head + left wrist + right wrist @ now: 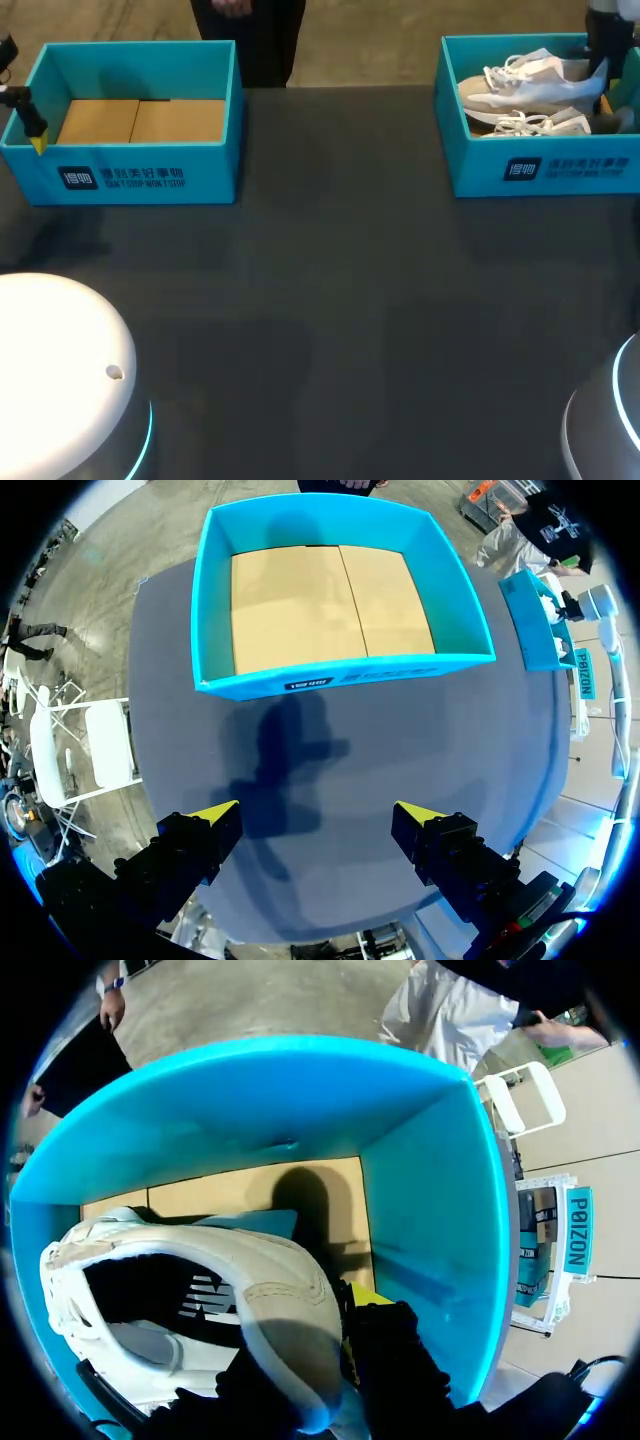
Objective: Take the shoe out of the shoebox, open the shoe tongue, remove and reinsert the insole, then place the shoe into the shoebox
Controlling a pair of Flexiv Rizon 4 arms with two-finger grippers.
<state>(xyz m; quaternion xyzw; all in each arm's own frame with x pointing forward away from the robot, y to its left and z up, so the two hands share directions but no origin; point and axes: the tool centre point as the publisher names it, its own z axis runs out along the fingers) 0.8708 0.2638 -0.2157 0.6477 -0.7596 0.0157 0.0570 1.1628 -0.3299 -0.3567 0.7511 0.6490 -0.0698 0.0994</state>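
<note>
Step 1: right end effector (322, 1332) probably pinching shoe (255, 1270) heel inside shoebox (430, 1210), left end effector (315, 812) wide; next let go.

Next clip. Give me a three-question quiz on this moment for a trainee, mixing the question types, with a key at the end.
1. True or false: the left shoebox holds a shoe.
2. Pick one. The left pincer is: A) open above the bare table; B) shut on an insole; C) down inside a box.
3. Fill in: the white shoes lie in the ___ shoebox.

Key: 1 false, only its cardboard floor shows. 2 A. 3 right, meaning the right shoebox.
</note>
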